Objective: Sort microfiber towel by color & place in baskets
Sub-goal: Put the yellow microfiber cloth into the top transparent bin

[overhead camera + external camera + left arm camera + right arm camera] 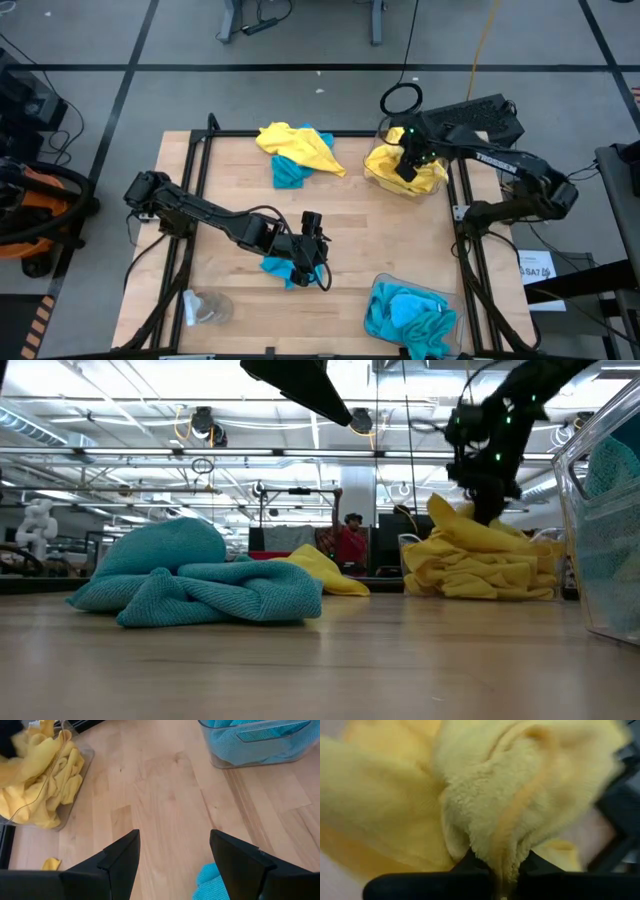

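My right gripper (408, 163) is down in the far right clear basket (378, 172), shut on a yellow towel (520, 785) that lies on the yellow heap there (480, 565). My left gripper (318, 258) is open, high above the table's middle. A crumpled turquoise towel (278, 267) lies on the wood below it and shows by one finger in the left wrist view (212, 880). The finger does not touch it. A mixed yellow and turquoise pile (296, 150) lies at the far middle. The near right basket (376, 300) holds turquoise towels. My right gripper pinches a fold of the yellow towel (502, 862) between its two fingers. It comes from above, pointing down into the basket (487, 510). The towel bunches up around the fingers, and its lower part rests on the yellow heap in the basket.
A small clear round glassy object (205, 306) lies at the near left. A black ring (401, 99) and a dark keyboard-like block (475, 118) lie beyond the far right corner. Bare wood (165, 795) lies between the left gripper and both baskets.
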{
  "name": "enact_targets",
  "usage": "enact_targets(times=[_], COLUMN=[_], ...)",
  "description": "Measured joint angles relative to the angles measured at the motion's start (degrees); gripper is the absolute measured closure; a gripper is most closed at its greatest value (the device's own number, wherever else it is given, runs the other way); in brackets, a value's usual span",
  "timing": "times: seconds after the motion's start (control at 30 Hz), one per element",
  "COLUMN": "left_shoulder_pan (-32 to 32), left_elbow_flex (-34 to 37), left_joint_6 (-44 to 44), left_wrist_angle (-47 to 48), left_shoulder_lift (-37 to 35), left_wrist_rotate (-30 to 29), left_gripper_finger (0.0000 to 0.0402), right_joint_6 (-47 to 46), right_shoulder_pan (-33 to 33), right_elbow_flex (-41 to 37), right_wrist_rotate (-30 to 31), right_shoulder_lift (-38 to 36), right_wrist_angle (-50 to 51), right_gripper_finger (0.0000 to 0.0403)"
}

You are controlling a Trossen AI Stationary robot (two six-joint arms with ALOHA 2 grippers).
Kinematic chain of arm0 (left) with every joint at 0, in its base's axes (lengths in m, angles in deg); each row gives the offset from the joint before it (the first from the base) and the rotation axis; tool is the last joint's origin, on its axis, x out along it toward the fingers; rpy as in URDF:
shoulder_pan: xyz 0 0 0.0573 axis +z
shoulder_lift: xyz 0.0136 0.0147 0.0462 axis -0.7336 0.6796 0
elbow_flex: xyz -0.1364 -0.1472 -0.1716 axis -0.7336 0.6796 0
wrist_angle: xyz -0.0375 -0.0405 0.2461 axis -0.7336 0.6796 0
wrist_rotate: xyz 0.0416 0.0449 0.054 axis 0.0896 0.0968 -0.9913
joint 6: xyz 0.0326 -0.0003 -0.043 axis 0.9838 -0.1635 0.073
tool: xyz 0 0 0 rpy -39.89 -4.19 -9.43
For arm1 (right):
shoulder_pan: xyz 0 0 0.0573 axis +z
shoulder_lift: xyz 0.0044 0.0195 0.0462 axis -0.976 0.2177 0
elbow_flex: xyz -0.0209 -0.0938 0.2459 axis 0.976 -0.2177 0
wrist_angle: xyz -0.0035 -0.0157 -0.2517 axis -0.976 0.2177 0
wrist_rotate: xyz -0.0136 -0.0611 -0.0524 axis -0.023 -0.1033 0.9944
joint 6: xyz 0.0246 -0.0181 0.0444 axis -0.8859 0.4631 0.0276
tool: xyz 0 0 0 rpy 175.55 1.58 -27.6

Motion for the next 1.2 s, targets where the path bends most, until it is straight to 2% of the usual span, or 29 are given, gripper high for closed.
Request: enact_targets(times=[0.3,0.57,1.2], left_shoulder_pan=[0.00,0.00,0.00], left_elbow_flex=[0.00,-0.02,-0.02], left_joint_6=[-0.04,-0.09,-1.21], left_wrist_angle=[-0.02,-0.94,-0.96], left_shoulder_lift=[0.00,0.00,0.00], left_wrist_rotate=[0.00,-0.01,-0.02], left_gripper_finger=[0.0155,0.0155,0.0155], right_joint_6=[-0.14,-0.09,0.13], right_shoulder_pan=[-2.61,-3.07,-2.85], right_elbow_flex=[-8.75,-9.47,-9.64], right_wrist_rotate=[-5.28,-5.09,-4.92], right_shoulder_lift=[5.85,7.38,6.78], right_wrist_angle=[-10.59,-12.06,-11.86], right_gripper_finger=[0.0394,0.0393,0.0311])
